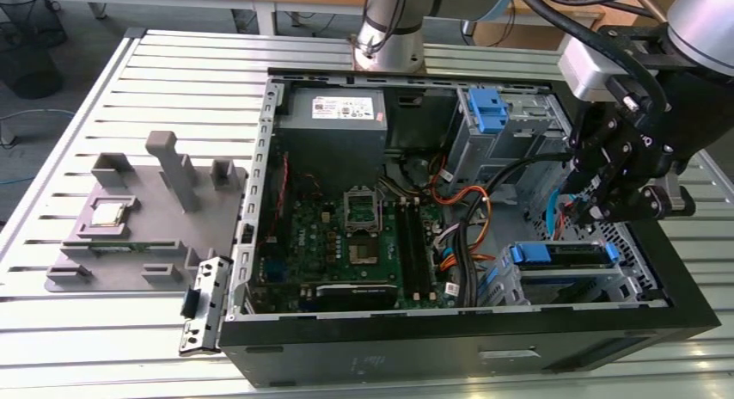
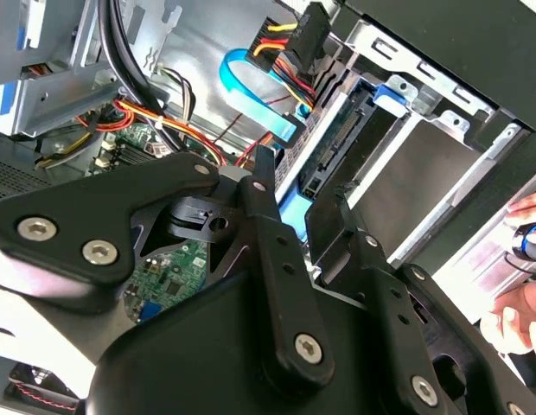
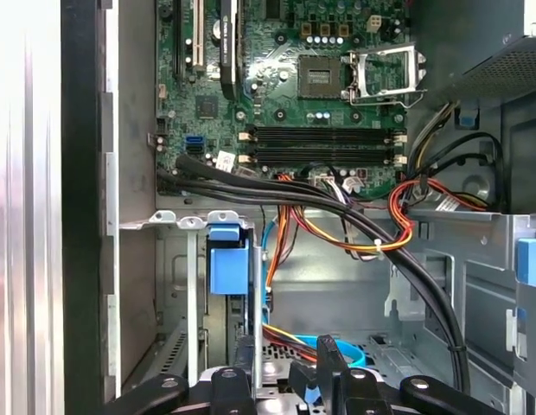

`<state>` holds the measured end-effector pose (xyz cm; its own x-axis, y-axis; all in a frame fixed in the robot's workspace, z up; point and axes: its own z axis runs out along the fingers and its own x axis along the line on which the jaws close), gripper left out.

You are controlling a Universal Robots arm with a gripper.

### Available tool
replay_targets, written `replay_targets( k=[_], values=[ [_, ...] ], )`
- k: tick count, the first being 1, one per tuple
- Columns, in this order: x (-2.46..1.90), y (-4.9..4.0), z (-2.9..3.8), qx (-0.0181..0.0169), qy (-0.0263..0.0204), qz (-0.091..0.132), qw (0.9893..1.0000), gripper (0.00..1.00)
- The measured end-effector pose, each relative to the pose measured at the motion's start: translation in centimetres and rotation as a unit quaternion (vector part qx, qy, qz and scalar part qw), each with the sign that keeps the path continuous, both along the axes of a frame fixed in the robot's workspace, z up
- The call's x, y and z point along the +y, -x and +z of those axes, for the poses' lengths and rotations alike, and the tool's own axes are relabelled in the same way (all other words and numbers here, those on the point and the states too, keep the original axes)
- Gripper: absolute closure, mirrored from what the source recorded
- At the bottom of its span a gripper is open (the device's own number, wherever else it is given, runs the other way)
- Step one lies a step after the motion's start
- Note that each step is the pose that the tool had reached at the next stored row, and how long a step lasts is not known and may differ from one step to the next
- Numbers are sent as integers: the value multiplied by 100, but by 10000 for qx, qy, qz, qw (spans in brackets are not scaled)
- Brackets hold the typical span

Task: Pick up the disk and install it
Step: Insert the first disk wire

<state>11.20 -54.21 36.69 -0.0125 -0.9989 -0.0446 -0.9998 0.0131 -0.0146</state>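
Observation:
The disk [image 1: 562,254] stands on edge in the drive cage at the front corner of the open computer case [image 1: 459,339], on the exterior view's right. Its blue bracket frames it. My gripper [image 1: 587,220] hangs just above that cage. In the second wrist view the gripper [image 2: 301,181] has its two black fingers a little apart, in line with the disk's [image 2: 333,156] connector edge and blue bracket, and nothing is clamped between them. In the first wrist view the gripper [image 3: 285,359] points into the cage beside the disk's blue bracket [image 3: 229,268].
Orange and black cables [image 1: 470,201] run from the motherboard [image 1: 356,236] past the cage. A second blue bracket [image 1: 487,111] sits in the rear bay beside the grey power supply [image 1: 333,107]. A grey fixture [image 1: 126,244] holds a processor chip [image 1: 109,214]. A person's hand [image 2: 519,320] rests outside the case.

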Motion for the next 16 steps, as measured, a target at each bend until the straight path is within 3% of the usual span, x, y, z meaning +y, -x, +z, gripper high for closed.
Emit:
replay_targets(
  k=[9, 16],
  values=[
    [19, -137, -26, 0, -1, 1, 10000, 58],
    [19, -147, -93, 0, 1, 0, 10000, 58]
  ],
)
